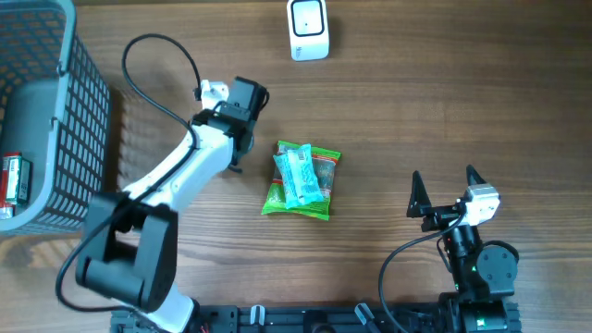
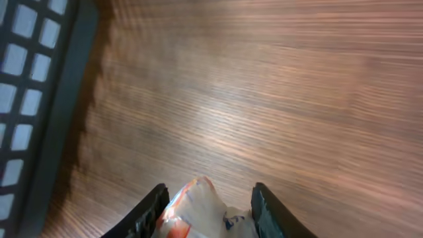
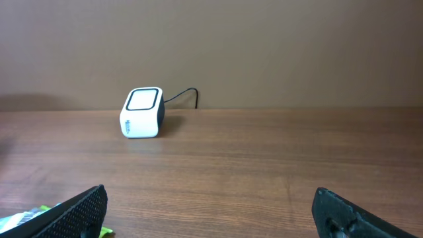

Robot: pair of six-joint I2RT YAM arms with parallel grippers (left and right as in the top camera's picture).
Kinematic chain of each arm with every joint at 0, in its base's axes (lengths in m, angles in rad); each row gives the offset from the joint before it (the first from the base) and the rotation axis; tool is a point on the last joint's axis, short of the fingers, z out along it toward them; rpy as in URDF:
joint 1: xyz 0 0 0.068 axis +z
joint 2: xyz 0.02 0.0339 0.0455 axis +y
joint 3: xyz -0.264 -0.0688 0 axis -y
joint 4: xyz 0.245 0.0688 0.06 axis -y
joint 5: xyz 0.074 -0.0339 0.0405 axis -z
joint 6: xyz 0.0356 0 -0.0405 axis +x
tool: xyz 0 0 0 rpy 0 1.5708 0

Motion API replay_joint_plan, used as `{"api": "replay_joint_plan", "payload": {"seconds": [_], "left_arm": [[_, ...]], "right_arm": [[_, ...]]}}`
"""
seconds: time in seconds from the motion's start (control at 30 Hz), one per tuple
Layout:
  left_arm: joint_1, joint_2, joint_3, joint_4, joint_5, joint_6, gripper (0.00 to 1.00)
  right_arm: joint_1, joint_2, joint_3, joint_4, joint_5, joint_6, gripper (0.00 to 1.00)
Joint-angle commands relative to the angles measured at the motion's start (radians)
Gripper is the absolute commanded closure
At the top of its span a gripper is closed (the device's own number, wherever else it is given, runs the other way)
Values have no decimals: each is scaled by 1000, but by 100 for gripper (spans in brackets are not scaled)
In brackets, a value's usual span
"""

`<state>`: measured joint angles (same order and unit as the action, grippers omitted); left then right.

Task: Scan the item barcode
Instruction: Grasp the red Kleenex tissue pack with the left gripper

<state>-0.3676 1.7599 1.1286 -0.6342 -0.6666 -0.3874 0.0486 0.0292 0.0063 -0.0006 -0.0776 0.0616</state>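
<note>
Left gripper (image 2: 208, 190) has its fingers (image 2: 149, 213) pressed against both sides of a white-and-orange packet (image 2: 198, 211). Reads to me as a pinch, jaws partly closed on it, over bare table (image 2: 277, 92) with the basket (image 2: 39, 99) off to its left. Right gripper (image 3: 215, 213) is parked with jaws spread wide, nothing in it. My judgement is that the step is getting this packet to the barcode scanner (image 1: 308, 30) at the far edge. I'd firm up the grip first because the wrapper looks soft and will crumple or slip. Then go across clear of the green snack bag (image 1: 298, 196) and the blue packet (image 1: 301, 176) lying on it. I'd present the packet flat to the scanner's window and roll the wrist slowly until the barcode faces it. Don't rush, the left wrist view is smeared. What I can't see: no barcode on any visible face, and the packet is cut off at the bottom of the wrist frame. From overhead it's hidden under the left wrist, so I can't tell whether it is off the table. There's a red-and-white item (image 1: 13, 178) in the basket, cropped by the frame edge and unreadable.
</note>
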Motion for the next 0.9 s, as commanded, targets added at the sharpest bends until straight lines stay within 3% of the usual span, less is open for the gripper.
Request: {"api": "replay_joint_plan", "payload": {"seconds": [0.0,0.17,0.47,0.87], "left_arm": [[1,56,-33,39,-170,-10,60],[1,86,-38,48,-101,-19,60],[1,88,-155,152,-101,-26,59],[1,88,-162,185,-101,-24,38]], "right_arm": [[-3,0,-1,3,10,-9,1],[-3,0,-1,3,10,-9,0],[-3,0,-1,3,10,-9,0],[-3,0,-1,3,10,-9,0]]}}
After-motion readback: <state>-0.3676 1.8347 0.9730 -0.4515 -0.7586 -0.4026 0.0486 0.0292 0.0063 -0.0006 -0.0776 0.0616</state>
